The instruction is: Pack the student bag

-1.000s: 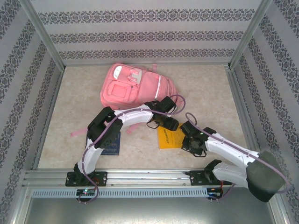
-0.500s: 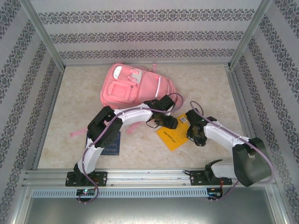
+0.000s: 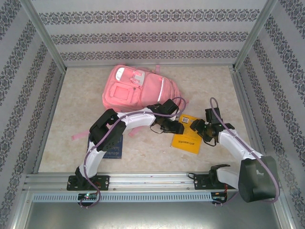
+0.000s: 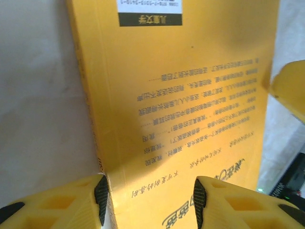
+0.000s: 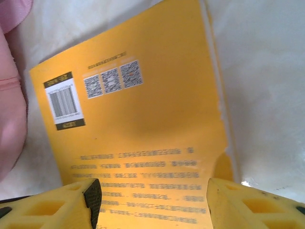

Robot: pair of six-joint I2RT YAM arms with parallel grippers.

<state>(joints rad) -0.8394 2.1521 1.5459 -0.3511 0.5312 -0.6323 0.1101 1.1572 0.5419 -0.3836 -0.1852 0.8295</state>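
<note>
Pink student bag (image 3: pixel 140 88) lies beyond left tool (image 4: pixel 148 198) and right tool (image 5: pixel 153 193), both about half open.

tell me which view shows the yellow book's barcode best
Right wrist: the whole barcode on the yellow book is in frame. Left wrist crops it at the top edge; overhead it is a tiny white patch.

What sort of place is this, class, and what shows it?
Probably a robotics test cell rather than a real room: a table boxed in by wallpapered panels and an aluminium frame, two robot arms bolted to the near rail, and a student bag and yellow book laid out.
</note>
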